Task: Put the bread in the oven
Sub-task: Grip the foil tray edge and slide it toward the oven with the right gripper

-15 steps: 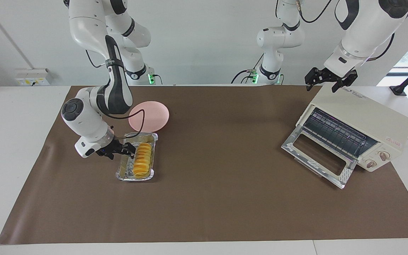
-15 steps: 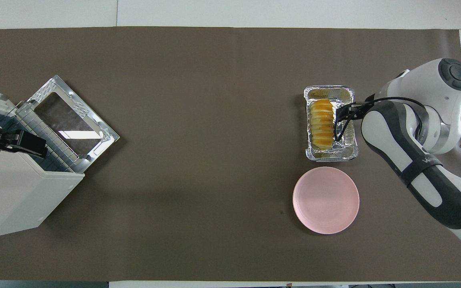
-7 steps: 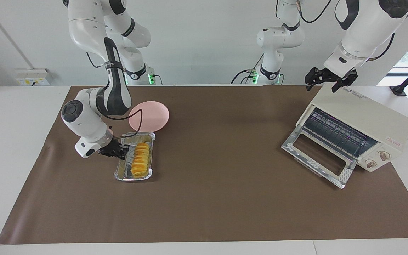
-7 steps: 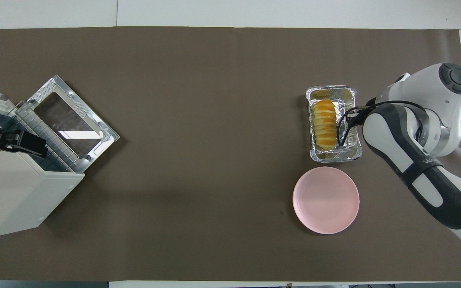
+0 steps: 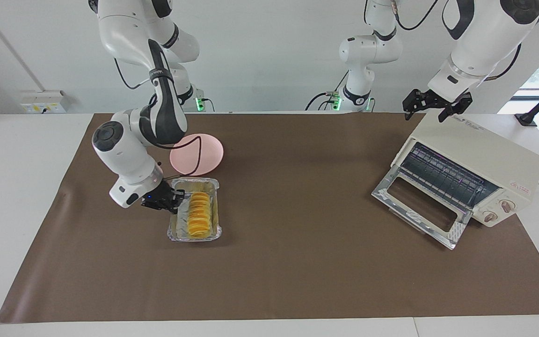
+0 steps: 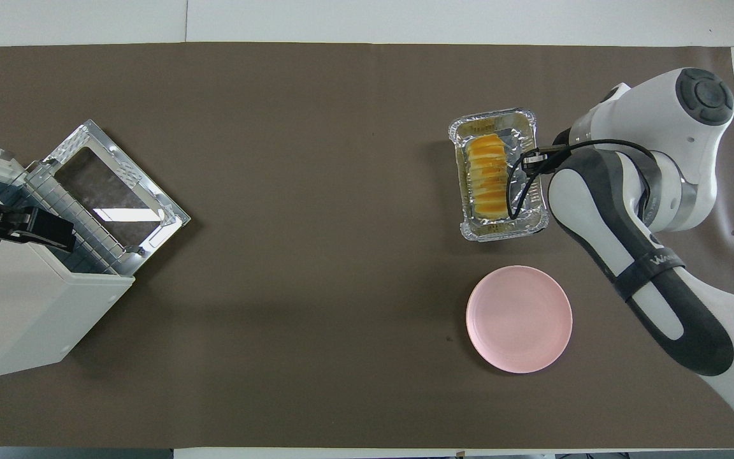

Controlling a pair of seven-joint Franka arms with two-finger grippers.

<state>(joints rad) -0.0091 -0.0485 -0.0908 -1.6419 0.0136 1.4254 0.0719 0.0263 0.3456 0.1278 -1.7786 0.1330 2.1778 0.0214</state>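
The golden ridged bread [image 5: 199, 213] [image 6: 487, 178] lies lengthwise in a silver foil tray [image 5: 193, 238] [image 6: 501, 233]. My right gripper [image 5: 176, 199] [image 6: 536, 159] is shut on the tray's long rim, on the side toward the right arm's end of the table. Whether the tray rests on the cloth or hangs just off it I cannot tell. The cream oven [image 5: 480, 154] [image 6: 23, 319] stands at the left arm's end, its glass door [image 5: 419, 206] [image 6: 112, 185] dropped open and the wire rack showing. My left gripper [image 5: 435, 108] [image 6: 23, 226] waits open over the oven's top.
A round pink plate [image 5: 204, 152] [image 6: 518, 319] lies on the brown cloth, nearer to the robots than the tray. Brown cloth [image 5: 297, 187] stretches bare between the tray and the oven. The right arm's elbow hangs over the cloth beside the plate.
The right gripper closed on the tray's rim and has carried the tray with the bread a short way toward the middle of the table and away from the plate. The left arm is still.
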